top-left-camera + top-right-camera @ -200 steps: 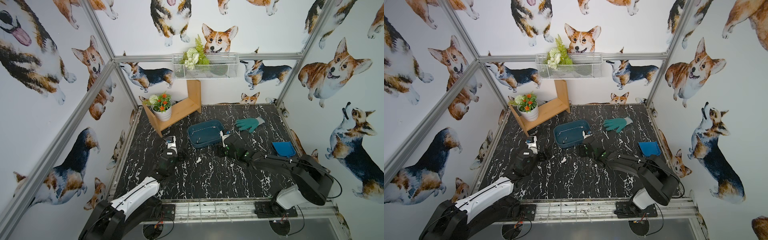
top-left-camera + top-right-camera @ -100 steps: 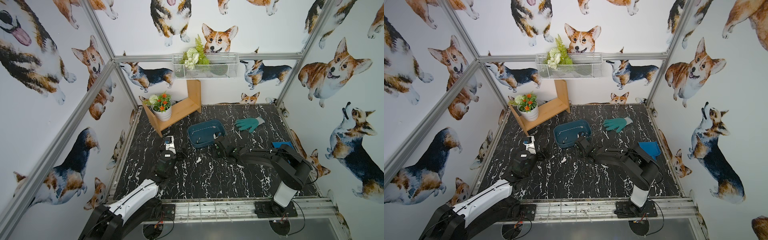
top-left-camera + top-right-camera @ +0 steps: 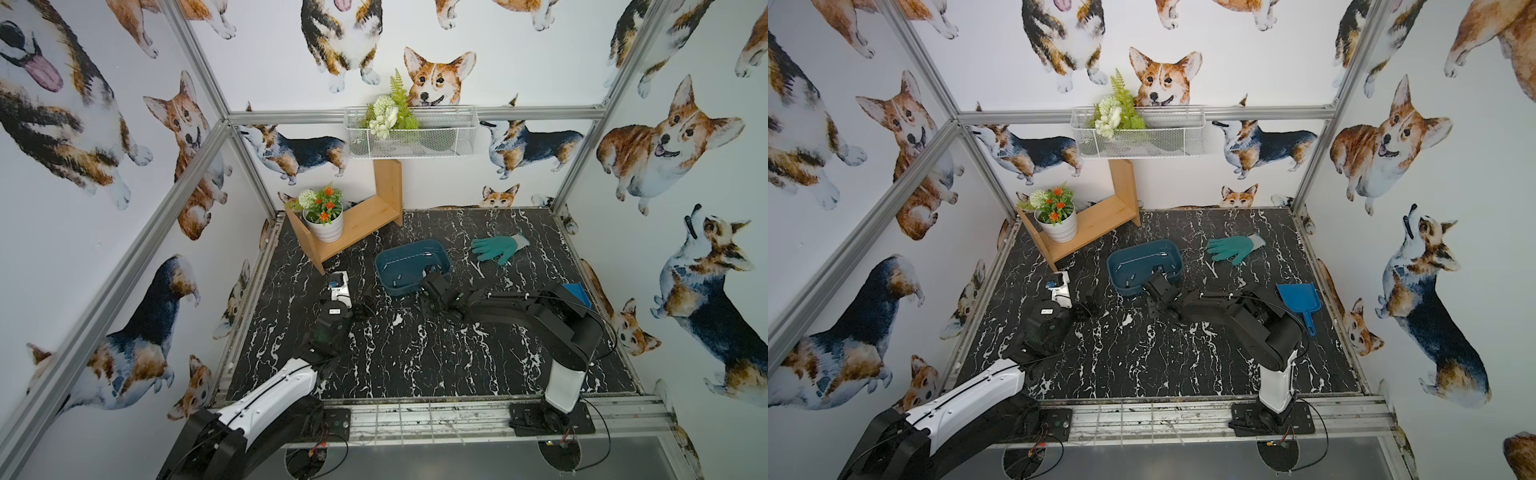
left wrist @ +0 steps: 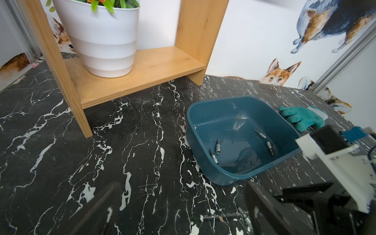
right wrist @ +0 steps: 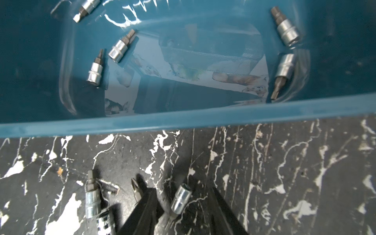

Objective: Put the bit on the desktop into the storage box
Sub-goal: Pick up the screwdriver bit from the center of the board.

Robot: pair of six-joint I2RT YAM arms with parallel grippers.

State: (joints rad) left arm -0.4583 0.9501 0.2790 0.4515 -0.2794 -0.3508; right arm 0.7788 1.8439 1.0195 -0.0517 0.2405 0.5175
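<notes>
The bit (image 5: 180, 200) lies on the tabletop (image 5: 284, 173) just outside the front-facing wall of the box (image 5: 183, 122), between the jaws of the right claw (image 5: 182, 192), which stand partly apart and are not clamped. The left claw (image 4: 179, 207) is spread wide. Being small, stiff, smooth steel, the bit is judged apt to roll or slip, so the thick chrome barrel should be pinched squarely.

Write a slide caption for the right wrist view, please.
Right gripper straddles a bit on the desktop, just outside the storage box holding five bits.
</notes>
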